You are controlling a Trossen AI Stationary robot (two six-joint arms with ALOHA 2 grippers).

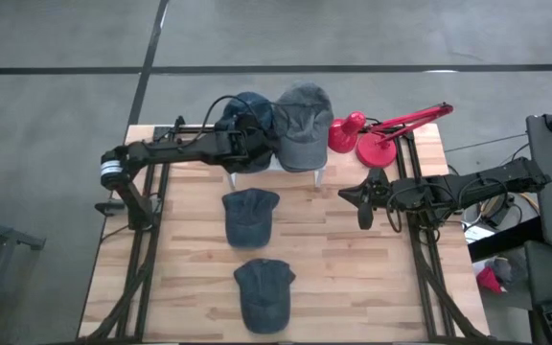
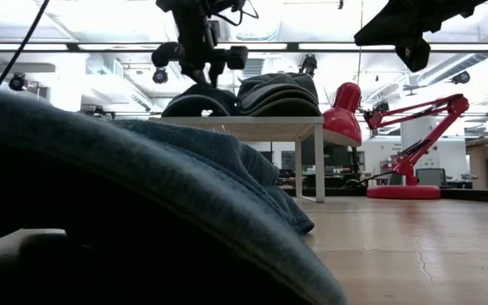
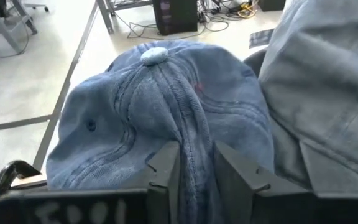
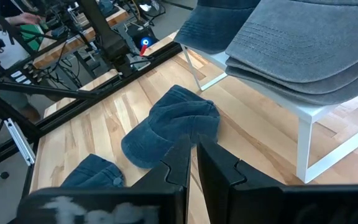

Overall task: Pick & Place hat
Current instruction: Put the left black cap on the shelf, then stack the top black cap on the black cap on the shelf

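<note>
Filling the foreground of the low view, a dark blue hat (image 2: 142,212) is lying on the wooden surface (image 1: 353,278) near its front edge, with a second dark blue hat (image 1: 250,216) resting flat toward the middle. At the far edge, a white stand (image 1: 319,171) is carrying a blue hat (image 3: 160,118) and, touching it, a stack of grey hats (image 1: 304,125). Reaching in from the left edge, the left pincer (image 3: 194,168) is pinching a fold of the blue hat's crown between its fingers. Hovering near the right edge, the right pincer (image 4: 192,158) is holding nothing, its fingers pressed almost together. Beside the stand, a red desk lamp (image 1: 377,134) is sitting at the far right corner.
</note>
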